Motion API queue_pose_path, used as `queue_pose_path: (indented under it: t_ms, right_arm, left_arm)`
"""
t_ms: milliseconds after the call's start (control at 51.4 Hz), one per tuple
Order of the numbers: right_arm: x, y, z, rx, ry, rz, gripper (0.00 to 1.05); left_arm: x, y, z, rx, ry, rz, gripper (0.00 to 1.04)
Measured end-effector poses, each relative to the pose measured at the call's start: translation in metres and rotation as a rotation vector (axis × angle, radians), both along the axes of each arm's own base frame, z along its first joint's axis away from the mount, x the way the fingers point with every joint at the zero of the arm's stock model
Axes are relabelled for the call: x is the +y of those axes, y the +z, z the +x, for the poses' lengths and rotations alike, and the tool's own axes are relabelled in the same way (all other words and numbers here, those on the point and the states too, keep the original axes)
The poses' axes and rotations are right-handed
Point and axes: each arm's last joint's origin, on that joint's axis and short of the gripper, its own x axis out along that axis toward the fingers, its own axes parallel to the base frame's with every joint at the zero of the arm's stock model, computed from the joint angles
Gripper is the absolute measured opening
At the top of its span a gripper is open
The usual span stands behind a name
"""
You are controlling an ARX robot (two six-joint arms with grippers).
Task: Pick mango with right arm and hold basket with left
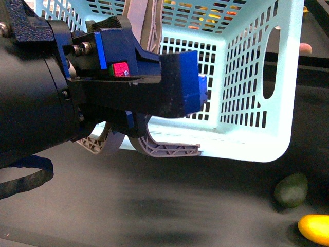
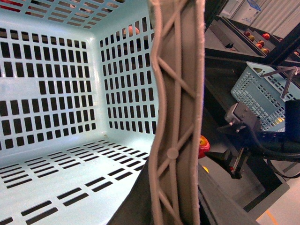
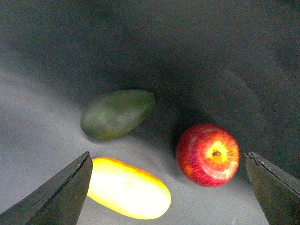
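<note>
The light blue basket is tipped up on the dark table, its open inside facing me. My left gripper is shut on one grey-brown handle. In the left wrist view that handle runs between the dark fingers, with the basket's slotted base beside it. The yellow mango lies on the table between my right gripper's wide-open fingers, close to one of them. It also shows at the front view's lower right edge. The right gripper is empty and above the table.
A dull green oval fruit lies just beyond the mango and shows in the front view. A red apple sits beside the mango, near the other finger. A second blue basket and shelves stand beyond the table.
</note>
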Motion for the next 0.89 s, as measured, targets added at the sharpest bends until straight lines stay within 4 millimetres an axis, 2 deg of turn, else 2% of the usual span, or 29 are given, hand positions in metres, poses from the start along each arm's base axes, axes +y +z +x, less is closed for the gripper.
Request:
queue_pose_path:
  t_ms: [156, 233, 389, 603, 895]
  right_arm:
    - [0.002, -0.023, 0.007, 0.073, 0.066, 0.007, 0.97]
    - [0.003, -0.041, 0.011, 0.136, 0.11, 0.019, 0.97]
    - [0.002, -0.069, 0.006, 0.276, 0.202, -0.019, 0.97]
    - [-0.002, -0.089, 0.003, 0.355, 0.311, -0.079, 0.97]
    - [-0.011, -0.111, 0.019, 0.333, 0.343, -0.146, 0.97]
  left_arm:
    - [0.0, 0.0, 0.0, 0.0, 0.0, 0.0, 0.09]
    - [0.0, 0.0, 0.0, 0.0, -0.001, 0.0, 0.09]
    - [0.0, 0.0, 0.0, 0.0, 0.0, 0.0, 0.09]
    - [0.0, 0.0, 0.0, 0.0, 0.0, 0.0, 0.09]
    - [0.0, 0.0, 0.0, 0.0, 0.0, 0.0, 0.09]
